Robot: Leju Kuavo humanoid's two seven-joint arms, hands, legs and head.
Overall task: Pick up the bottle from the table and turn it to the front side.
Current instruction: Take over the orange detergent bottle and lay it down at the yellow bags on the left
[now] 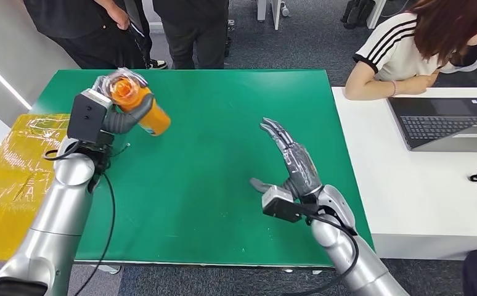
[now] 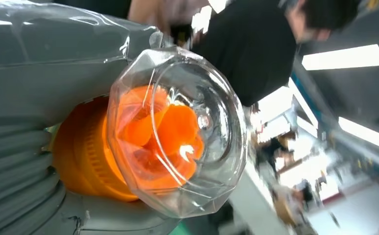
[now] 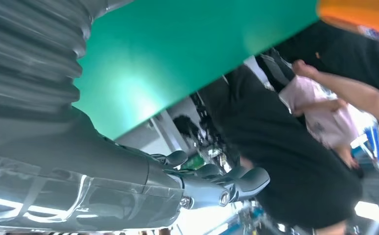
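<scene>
Gripping the bottle (image 1: 138, 102) above the table (image 1: 224, 185), the left hand (image 1: 116, 114) tilts it, probably for turning; the right hand (image 1: 291, 163) waits, fingers spread and empty.

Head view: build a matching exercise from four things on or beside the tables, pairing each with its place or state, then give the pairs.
Things:
1. bottle
2. right hand
3. laptop
4. yellow sheet

Places or states:
A. open on the white table
B. spread flat beside the green table's left edge
C. held tilted in the left hand, above the green table
D. fingers apart, holding nothing

Pairs: 1-C, 2-D, 3-A, 4-B
</scene>
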